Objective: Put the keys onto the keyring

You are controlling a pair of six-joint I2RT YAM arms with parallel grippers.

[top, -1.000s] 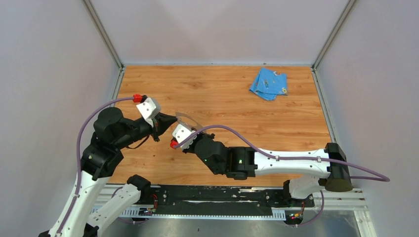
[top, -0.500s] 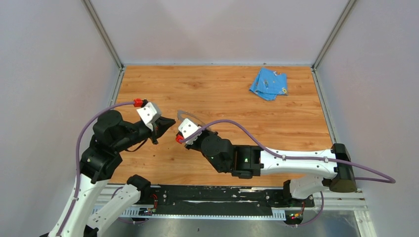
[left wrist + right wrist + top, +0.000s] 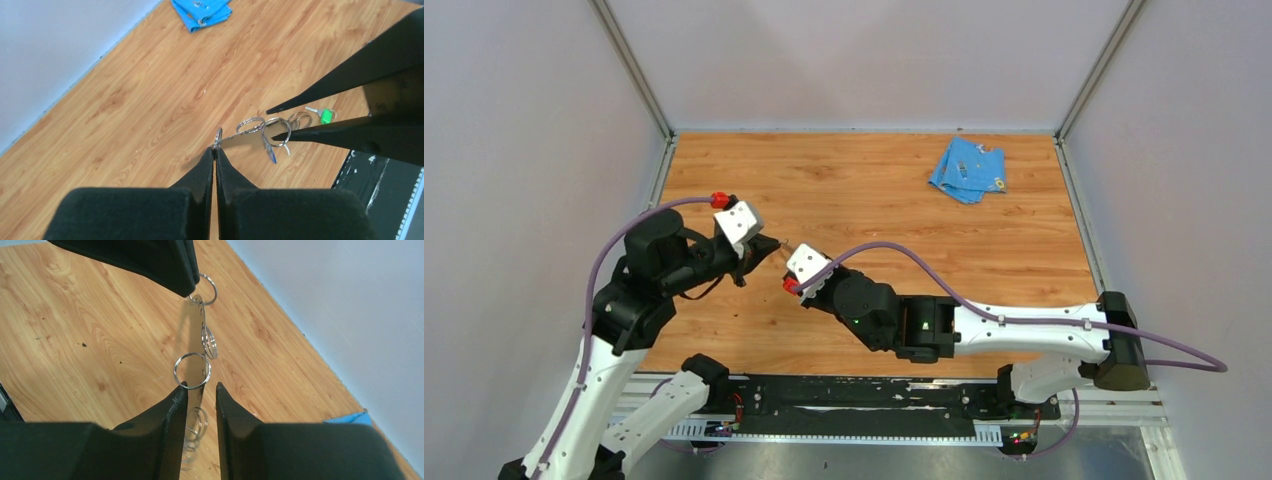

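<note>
The keyring point(image 3: 245, 139) is a thin grey metal band hanging above the table between my two grippers, with several small split rings point(image 3: 250, 125) on it. My left gripper point(image 3: 215, 149) is shut on one end of the band, at a small ring point(image 3: 207, 290). At the other end my right gripper point(image 3: 201, 386) stands open, the band point(image 3: 196, 340) running down between its fingers and a split ring point(image 3: 192, 370) touching the left fingertip point(image 3: 181, 390). A blue-headed key point(image 3: 271, 156) dangles from a ring. The green-headed key point(image 3: 326, 116) shows beyond the right fingers.
A folded light-blue cloth point(image 3: 967, 170) lies at the far right of the wooden table point(image 3: 874, 200). Grey walls close off the left, back and right. Both arms meet at the near left of the table, and a black rail runs along the near edge.
My right gripper's jaws have parted from the band they were shut on. The left gripper, still shut, has barely moved.
</note>
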